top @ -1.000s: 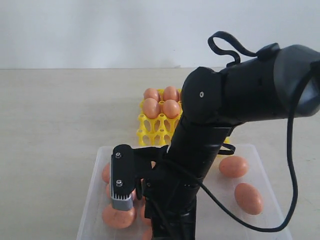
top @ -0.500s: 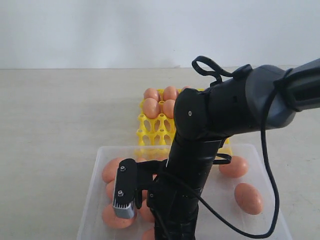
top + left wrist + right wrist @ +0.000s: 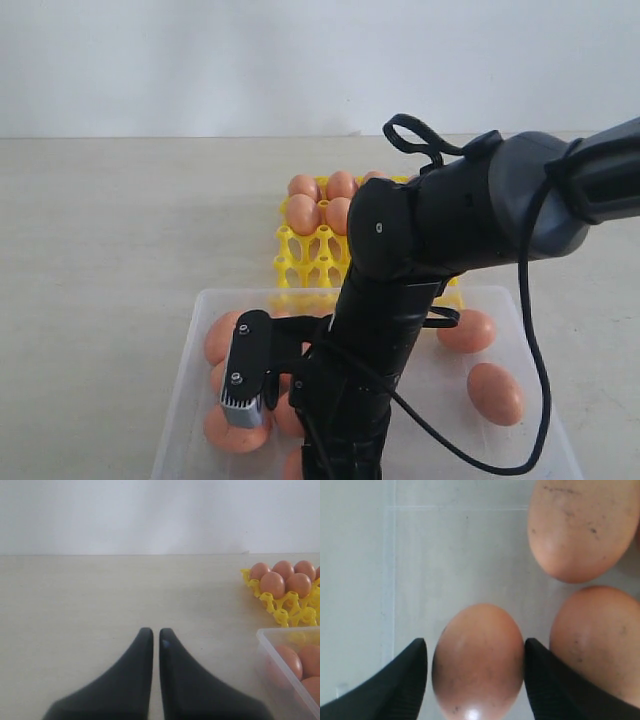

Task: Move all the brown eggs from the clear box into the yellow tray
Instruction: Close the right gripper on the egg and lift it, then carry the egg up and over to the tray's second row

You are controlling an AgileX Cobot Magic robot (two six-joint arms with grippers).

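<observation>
My right gripper (image 3: 475,641) is open down inside the clear box (image 3: 186,400), its two black fingers (image 3: 409,680) astride one brown egg (image 3: 477,662) lying on the box floor. Two more brown eggs (image 3: 577,525) lie close beside it. In the exterior view the right arm hides the fingers; loose brown eggs (image 3: 222,336) show at the box's left and two (image 3: 467,330) at its right. The yellow tray (image 3: 300,262) behind the box holds several brown eggs (image 3: 303,215) in its far rows. My left gripper (image 3: 156,632) is shut and empty over bare table.
The bulky right arm (image 3: 450,230) covers the middle of the box and the tray's right part. In the left wrist view the clear box's corner (image 3: 270,640) and the yellow tray (image 3: 280,612) lie off to one side. A pale wall stands behind the table.
The right arm has dropped lower into the box at its left side; over the last half second it has barely shifted. The eggs in the tray stay put.
</observation>
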